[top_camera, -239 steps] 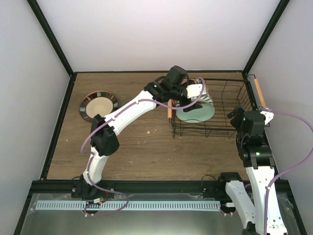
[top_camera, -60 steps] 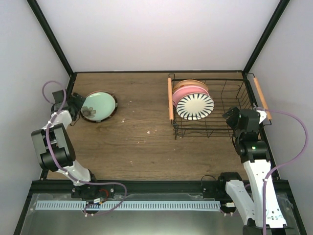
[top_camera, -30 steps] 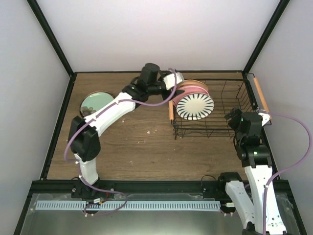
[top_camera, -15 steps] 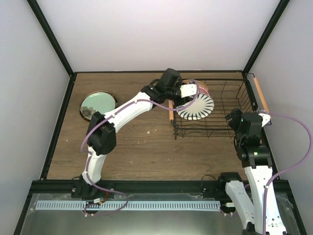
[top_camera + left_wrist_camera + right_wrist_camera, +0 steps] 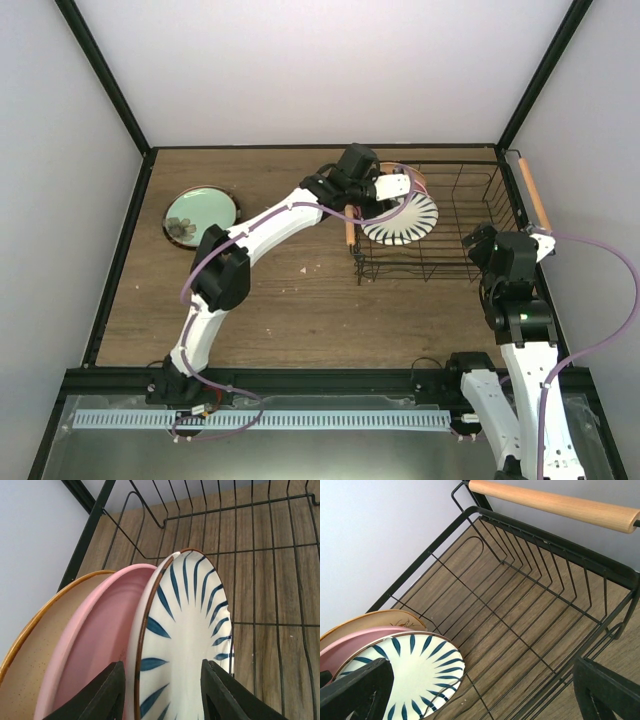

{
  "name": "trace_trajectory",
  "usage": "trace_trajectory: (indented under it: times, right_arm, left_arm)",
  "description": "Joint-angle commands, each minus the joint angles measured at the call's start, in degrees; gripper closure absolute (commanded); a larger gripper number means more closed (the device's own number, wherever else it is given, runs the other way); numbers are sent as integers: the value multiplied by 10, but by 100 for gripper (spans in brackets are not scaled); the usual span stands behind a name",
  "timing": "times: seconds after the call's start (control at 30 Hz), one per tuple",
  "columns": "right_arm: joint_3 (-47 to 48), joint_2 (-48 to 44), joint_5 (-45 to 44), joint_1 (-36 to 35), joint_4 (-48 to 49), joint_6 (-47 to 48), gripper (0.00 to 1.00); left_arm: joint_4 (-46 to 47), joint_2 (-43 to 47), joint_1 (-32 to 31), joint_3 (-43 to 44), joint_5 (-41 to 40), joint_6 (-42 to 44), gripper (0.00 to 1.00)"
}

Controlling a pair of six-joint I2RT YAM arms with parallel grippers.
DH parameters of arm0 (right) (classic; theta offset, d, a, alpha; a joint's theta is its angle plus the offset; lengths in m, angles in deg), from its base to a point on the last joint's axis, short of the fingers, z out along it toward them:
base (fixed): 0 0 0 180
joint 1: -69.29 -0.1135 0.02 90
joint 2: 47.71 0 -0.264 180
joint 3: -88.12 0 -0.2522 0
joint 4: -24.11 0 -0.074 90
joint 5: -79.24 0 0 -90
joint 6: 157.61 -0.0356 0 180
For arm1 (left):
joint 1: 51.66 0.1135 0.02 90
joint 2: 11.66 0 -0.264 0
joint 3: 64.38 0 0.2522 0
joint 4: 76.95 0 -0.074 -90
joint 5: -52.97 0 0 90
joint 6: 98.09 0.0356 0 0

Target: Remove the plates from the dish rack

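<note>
Moved: left arm has swung from the mint plate [image 5: 200, 213] at the left of the top view over to the rack [image 5: 470, 265] at the right. The mint plate now lies flat on the table [image 5: 300, 300], out of the rack.
Left gripper [image 5: 161, 672]: spread and holding nothing. In the wrist view its fingers [image 5: 107, 695] straddle the upper rim of the striped plate [image 5: 192, 625]; whether either one touches cannot be told.
Right gripper [image 5: 481, 239]: wide apart and empty, over the rack's right end in the top view.
Plates in rack: three, on edge and leaning together at the rack's left end. The striped plate is in front, the pink plate [image 5: 95, 645] is against its back, and the tan plate [image 5: 30, 655] is behind that.
Handling: glazed ceramic by the look — stiff, weighty for a two-finger pinch, slick, and liable to chip against the wire.
Hold: the striped plate's top rim, where it stands clear of the pink plate. The rear finger has to slip into the narrow gap between the two.
Risk: an off-centre pinch may let the plate swing or slide — and the lift could drag the pink plate along.
</note>
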Motion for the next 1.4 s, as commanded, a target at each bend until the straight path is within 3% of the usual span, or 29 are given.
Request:
trace_trajectory:
  times: [0.0,0.4,0.7,1.17,1.37]
  right_arm:
    - [8,-7,-19,2,-7,3,0]
    - [11,-9,-22,2,-12,4,0]
    - [13,-14,-25,2,-20,2,0]
    - [2,-14,-14,2,-12,0,0]
    - [-3,-18,-13,2,-12,-1,0]
  left_arm:
    - [-1,-18,-6,24,-12,-6,57]
    - [14,-49,-14,36,-49,-4,61]
    - [37,-47,-25,38,-82,-9,95]
    - [73,29,-48,34,-162,37,96]
    - [117,69,-53,-13,-190,79,96]
